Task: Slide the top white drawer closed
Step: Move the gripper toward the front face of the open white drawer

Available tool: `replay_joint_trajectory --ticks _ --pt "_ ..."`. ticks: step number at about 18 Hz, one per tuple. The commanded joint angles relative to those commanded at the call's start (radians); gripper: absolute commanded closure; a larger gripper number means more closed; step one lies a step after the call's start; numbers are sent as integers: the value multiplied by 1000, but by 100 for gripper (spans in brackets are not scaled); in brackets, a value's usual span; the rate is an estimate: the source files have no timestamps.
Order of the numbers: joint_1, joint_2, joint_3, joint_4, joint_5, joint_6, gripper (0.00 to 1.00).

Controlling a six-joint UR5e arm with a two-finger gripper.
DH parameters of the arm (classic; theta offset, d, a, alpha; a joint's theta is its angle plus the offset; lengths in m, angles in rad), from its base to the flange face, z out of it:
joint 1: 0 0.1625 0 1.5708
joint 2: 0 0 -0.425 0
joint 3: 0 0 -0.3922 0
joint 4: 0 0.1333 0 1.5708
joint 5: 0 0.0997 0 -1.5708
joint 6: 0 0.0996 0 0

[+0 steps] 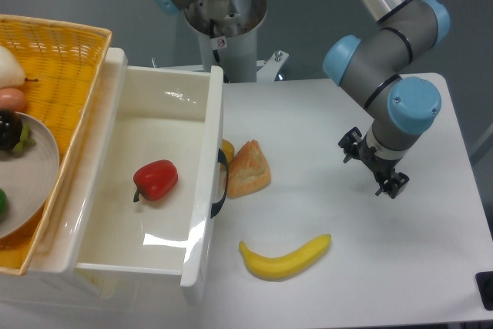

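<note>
The top white drawer stands pulled fully out, a red pepper inside, likely light, stiff, slick plastic best pushed at its black handle, while the end effector hangs empty well right of it, opening unclear.

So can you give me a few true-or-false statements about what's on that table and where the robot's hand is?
1. The top white drawer is pulled open. True.
2. A red pepper lies inside the drawer. True.
3. The banana is in the drawer too. False: it lies on the table, in front of the drawer's front.
4. The gripper is holding the drawer's black handle. False: it is out over the table, well clear of the handle.
5. A piece of bread sits by the handle. True.
</note>
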Motion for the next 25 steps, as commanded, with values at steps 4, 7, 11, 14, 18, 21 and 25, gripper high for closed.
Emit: replay_joint_trajectory --ticks 4,7,11,14,18,21,25 --pt "0 0 2 0 -5 -9 0" --pt "-17 5 2 2 1 -49 0" --pt "-54 9 3 34 6 -118 0" --pt "-60 2 5 34 5 -184 0" --pt "-84 15 -2 28 5 -322 0" --pt "-101 43 -8 -3 -5 -534 8" --pt "-97 66 -6 -58 -113 -699 30"
